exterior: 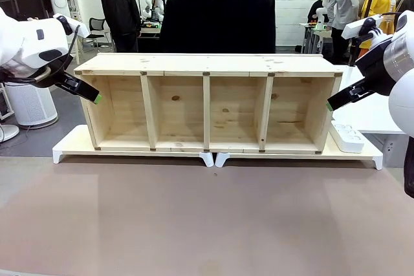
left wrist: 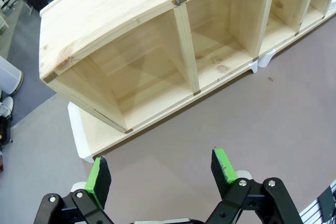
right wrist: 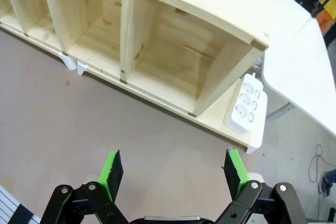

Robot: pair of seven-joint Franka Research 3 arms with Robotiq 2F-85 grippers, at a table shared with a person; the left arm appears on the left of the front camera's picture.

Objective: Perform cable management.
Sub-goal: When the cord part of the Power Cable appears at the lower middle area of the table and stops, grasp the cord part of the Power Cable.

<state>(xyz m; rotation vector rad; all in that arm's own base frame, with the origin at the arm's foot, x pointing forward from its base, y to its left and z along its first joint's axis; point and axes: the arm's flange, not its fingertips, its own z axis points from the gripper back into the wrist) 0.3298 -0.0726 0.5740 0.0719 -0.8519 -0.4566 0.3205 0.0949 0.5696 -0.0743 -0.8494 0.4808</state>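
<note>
A cable lies on the floor to the right. My left gripper [exterior: 96, 98] hovers by the left end of the wooden shelf unit [exterior: 207, 105], open, with nothing between its green pads [left wrist: 98, 181]. My right gripper [exterior: 331, 105] hangs at the shelf's right end, likewise open and empty, and its green pads [right wrist: 235, 167] stand wide apart. In both wrist views the shelf [left wrist: 157, 51] [right wrist: 157, 30] lies ahead and the brown table top lies below the fingers.
The shelf has several open compartments and rests on two low boards with white feet [exterior: 213, 158]. A white power strip [exterior: 347, 137] [right wrist: 247, 103] lies on the right board beside the shelf. A person in black [exterior: 217, 11] stands behind the shelf. A white table [right wrist: 299, 72] stands to the right.
</note>
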